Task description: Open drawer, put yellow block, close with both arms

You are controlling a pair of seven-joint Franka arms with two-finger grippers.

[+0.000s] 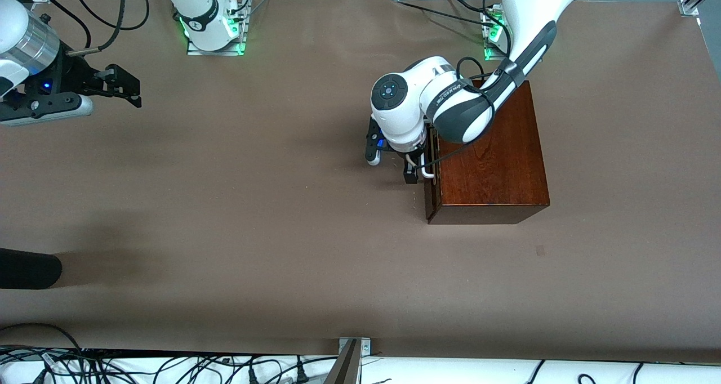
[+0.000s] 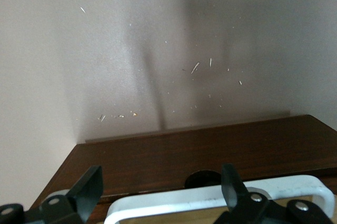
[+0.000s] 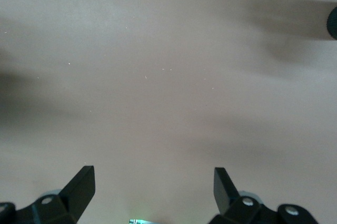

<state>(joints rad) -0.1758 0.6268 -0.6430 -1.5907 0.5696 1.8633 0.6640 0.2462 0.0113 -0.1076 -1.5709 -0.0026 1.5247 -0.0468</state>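
Observation:
The dark mahogany box [image 1: 495, 159] stands toward the left arm's end of the table. Its drawer front [image 1: 431, 195] faces the table's middle and looks flush with the box. My left gripper [image 1: 415, 170] is down at the white bar handle [image 1: 428, 173], open, with its fingers both standing on the table's-middle side of the bar and not pressing it. The left wrist view shows the handle [image 2: 210, 200] behind the spread fingers [image 2: 89, 187] in front of the dark drawer front [image 2: 174, 158]. My right gripper [image 1: 127, 85] is open and empty over bare table at the right arm's end [image 3: 154, 182]. The yellow block is out of view.
A black rounded object [image 1: 28, 268] lies at the table's edge toward the right arm's end, nearer the front camera. Brown paper covers the table [image 1: 253, 204]. Cables hang along the front edge [image 1: 169, 367].

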